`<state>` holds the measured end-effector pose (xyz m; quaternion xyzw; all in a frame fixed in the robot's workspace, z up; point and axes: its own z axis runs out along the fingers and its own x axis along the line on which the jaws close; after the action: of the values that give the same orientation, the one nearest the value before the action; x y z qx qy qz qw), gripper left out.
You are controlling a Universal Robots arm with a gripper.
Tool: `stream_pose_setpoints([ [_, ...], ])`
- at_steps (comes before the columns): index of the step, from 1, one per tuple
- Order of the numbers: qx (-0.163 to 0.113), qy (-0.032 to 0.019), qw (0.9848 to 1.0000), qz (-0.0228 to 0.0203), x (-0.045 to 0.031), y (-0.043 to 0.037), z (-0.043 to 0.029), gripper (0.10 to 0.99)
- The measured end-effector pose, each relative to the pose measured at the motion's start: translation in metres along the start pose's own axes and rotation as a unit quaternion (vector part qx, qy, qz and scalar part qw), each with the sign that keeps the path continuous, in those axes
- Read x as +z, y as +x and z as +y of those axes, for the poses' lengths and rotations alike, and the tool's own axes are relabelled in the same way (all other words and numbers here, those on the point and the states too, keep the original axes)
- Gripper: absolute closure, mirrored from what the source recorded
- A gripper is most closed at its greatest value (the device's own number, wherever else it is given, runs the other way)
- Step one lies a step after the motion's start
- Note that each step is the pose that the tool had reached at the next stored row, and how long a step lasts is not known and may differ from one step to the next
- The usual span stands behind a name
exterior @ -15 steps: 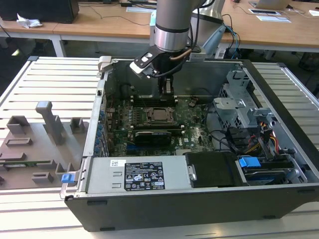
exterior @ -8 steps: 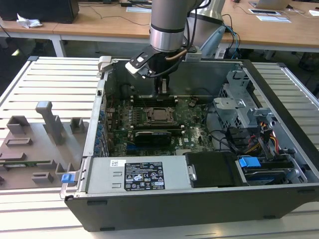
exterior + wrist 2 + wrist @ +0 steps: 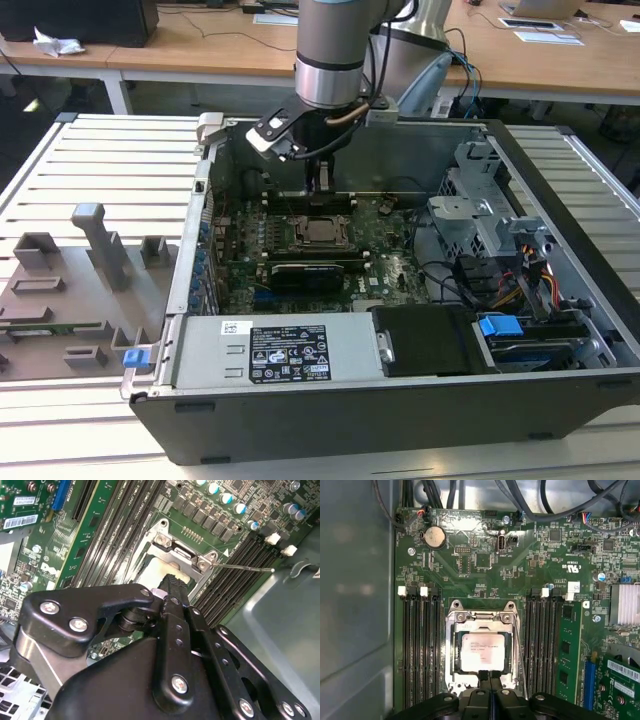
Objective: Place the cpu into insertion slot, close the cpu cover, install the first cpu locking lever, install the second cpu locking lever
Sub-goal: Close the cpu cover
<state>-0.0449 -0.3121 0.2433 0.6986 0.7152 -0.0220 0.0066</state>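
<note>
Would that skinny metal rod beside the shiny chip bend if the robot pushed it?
Probably a little: the locking lever is a thin, straight metal wire, so likely springy, not floppy. Being smooth and narrow, it may slip off the gripper.

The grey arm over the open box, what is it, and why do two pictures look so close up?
It is a robot arm reaching into an open computer case. The exterior view comes from a camera standing off the arm. Both wrist views come from cameras riding on the arm, so they see the green board up close. The black gripper is shut, with nothing seen in it. It is right at the edge of the cpu, the silver square lying in the insertion slot, with the cpu cover framing it. Beside the case lies a grey tray.
</note>
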Motion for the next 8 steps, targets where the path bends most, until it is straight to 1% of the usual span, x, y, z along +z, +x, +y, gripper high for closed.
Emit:
stream_pose_setpoints([
  [2, 0.0, 0.0, 1.0, 0.0, 0.0065, 0.0003, -0.0013, 0.98],
  [5, 0.0, 0.0, 1.0, 0.0001, 0.0123, 0.0006, -0.0029, 0.98],
  [8, 0.0, 0.0, 1.0, 0.0, 0.0163, 0.0008, -0.0053, 0.98],
])
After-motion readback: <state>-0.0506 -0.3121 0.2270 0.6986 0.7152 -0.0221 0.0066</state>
